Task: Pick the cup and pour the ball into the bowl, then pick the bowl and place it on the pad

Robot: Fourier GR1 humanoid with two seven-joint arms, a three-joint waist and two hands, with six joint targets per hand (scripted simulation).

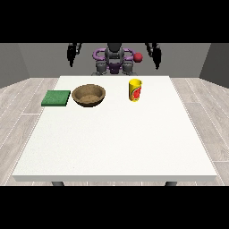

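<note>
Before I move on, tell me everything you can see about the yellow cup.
The yellow cup stands upright on the white table, open mouth up, with a red mark on its side. It looks smooth, like plastic. It sits toward the table's far edge, apart from the brown bowl at its view-left. Nothing touches it but the table. Its inside cannot be seen.

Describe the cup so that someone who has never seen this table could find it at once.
Start from the large white table and look along its far edge, near the robot. Three things stand there in a row: a green pad, a brown bowl, then the cup towards the view's right. It is the only tall, yellow thing, with a red mark.
</note>
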